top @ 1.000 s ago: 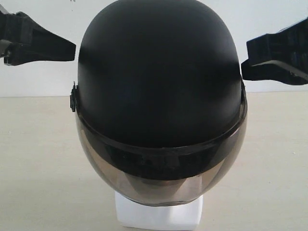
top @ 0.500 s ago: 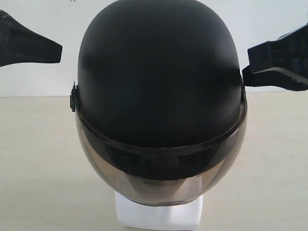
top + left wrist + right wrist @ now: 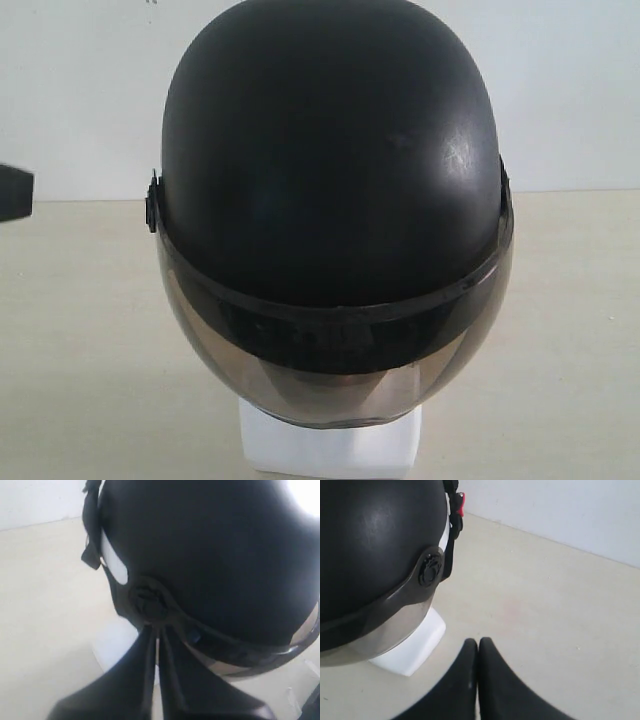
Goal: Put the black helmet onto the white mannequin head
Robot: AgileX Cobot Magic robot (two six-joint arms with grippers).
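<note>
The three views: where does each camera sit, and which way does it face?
Exterior view: in front, level with the helmet on the white head, facing its visor; only a tip of the left gripper shows.
Left wrist view: beside the helmet, facing its side pivot; shut left gripper shows.
Right wrist view: off the other side, facing helmet and table; shut right gripper shows.
All share helmet and head.

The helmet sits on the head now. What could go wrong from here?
1. The black helmet overhangs the narrow base of the white mannequin head; a bump might tip both.
2. The shut left pincer points at the helmet's side pivot; moving forward could nudge it.
</note>
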